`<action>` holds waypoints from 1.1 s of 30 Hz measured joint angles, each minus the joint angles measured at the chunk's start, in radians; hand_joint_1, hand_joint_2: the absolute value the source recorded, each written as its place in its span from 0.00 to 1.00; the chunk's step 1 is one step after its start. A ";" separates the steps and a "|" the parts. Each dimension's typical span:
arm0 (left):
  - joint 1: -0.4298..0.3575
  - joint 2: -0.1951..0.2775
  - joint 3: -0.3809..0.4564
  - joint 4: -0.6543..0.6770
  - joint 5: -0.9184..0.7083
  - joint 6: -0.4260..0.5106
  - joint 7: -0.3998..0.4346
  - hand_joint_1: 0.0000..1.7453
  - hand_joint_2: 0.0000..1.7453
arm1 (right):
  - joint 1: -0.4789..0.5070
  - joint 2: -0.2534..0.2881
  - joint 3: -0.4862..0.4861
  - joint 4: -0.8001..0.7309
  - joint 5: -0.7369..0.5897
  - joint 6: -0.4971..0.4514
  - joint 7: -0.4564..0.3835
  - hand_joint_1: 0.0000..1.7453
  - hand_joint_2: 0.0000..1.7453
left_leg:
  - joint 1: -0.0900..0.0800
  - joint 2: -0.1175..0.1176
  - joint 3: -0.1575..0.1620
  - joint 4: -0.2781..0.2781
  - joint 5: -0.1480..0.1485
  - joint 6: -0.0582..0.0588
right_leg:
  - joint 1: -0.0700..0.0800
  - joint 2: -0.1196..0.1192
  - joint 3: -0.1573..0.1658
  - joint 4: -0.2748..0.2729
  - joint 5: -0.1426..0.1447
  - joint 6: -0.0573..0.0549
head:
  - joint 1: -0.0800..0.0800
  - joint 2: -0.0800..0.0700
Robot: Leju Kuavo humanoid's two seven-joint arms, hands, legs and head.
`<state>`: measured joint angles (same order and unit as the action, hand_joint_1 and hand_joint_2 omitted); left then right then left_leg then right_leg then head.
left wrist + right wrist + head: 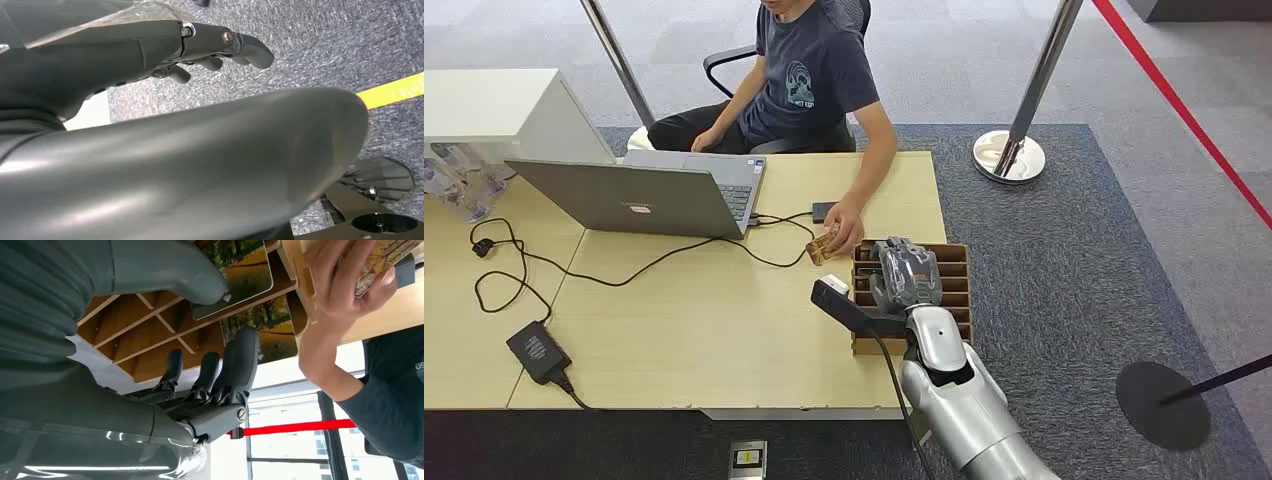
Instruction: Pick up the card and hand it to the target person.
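The right hand (pixel 908 272) hovers over the card box (pixel 959 300), fingers (pixel 240 360) apart and empty; next it must pinch a card (pixel 245 270) at its twelve o'clock.

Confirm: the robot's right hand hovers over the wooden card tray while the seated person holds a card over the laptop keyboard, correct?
Not quite. The person's hand holds the card beside the wooden card tray, not over the laptop, as the head view shows. The right hand is over the tray.
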<state>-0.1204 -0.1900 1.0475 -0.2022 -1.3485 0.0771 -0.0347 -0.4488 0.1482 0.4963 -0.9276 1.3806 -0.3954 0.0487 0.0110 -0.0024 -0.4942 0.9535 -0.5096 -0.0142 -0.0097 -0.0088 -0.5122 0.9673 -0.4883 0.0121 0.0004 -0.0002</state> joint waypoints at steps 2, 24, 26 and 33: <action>0.000 0.000 0.000 0.000 0.002 0.000 -0.001 0.00 0.00 | -0.001 0.000 0.000 0.002 0.000 0.000 0.000 0.49 1.00 | 0.000 0.000 0.000 0.000 0.000 0.000 | 0.000 0.000 0.000 0.000 0.000 0.000 | 0.000 0.000; 0.000 0.000 0.000 0.000 0.002 0.000 -0.008 0.00 0.00 | -0.007 0.008 0.000 0.059 -0.016 -0.009 -0.014 0.54 1.00 | 0.000 0.000 0.001 0.000 0.000 0.000 | 0.000 0.000 0.001 0.000 0.000 0.000 | 0.000 0.000; 0.000 0.000 0.000 0.000 0.001 0.000 -0.008 0.00 0.00 | -0.008 0.008 0.000 0.060 -0.017 -0.010 -0.014 0.55 1.00 | 0.000 0.000 0.001 0.000 0.000 0.000 | 0.000 0.000 0.001 0.000 0.000 0.000 | 0.000 0.000; 0.000 0.000 0.000 0.000 -0.001 0.000 -0.007 0.00 0.00 | -0.008 0.007 0.000 0.060 -0.019 -0.010 -0.015 0.57 1.00 | 0.000 0.000 0.001 0.000 0.000 0.000 | 0.000 0.000 0.001 0.000 0.000 0.000 | 0.000 0.000</action>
<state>-0.1209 -0.1903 1.0475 -0.2022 -1.3498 0.0769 -0.0416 -0.4566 0.1556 0.4959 -0.8675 1.3621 -0.4054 0.0338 0.0110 -0.0023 -0.4928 0.9536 -0.5095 -0.0142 -0.0097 -0.0088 -0.5113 0.9673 -0.4882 0.0121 0.0004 -0.0001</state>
